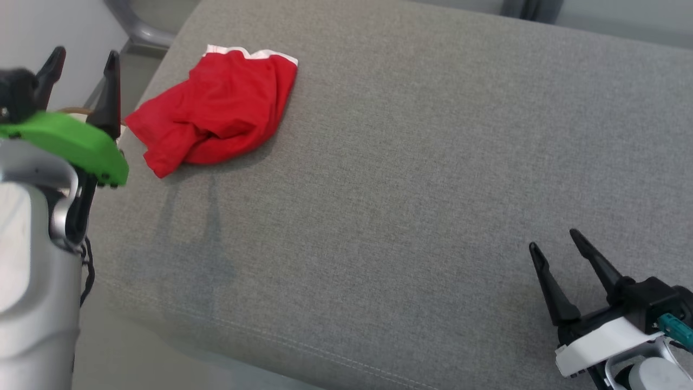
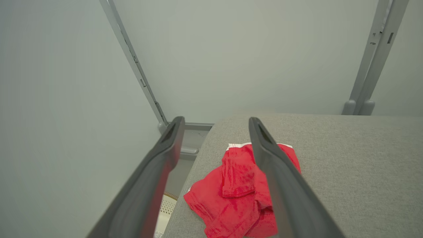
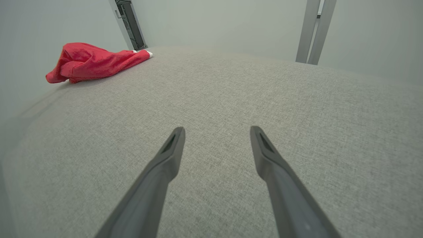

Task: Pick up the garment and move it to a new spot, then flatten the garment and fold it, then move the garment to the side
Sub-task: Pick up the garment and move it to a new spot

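The garment (image 1: pixel 214 111) is a crumpled pair of red shorts with a white waistband, lying near the far left corner of the grey padded table (image 1: pixel 390 189). My left gripper (image 1: pixel 84 57) hangs open at the table's left edge, left of the garment and apart from it. In the left wrist view the garment (image 2: pixel 238 191) lies below and beyond the open fingers (image 2: pixel 165 155). My right gripper (image 1: pixel 555 241) is open at the near right, empty, far from the garment. The right wrist view has the garment (image 3: pixel 92 61) at the far left, well beyond the gripper (image 3: pixel 216 132).
Grey metal frame posts (image 2: pixel 373 56) stand against the pale wall behind the table. The table's left edge drops to the floor beside the left arm, where a pale perforated object (image 2: pixel 167 206) shows below. Bare grey fabric stretches between the garment and the right gripper.
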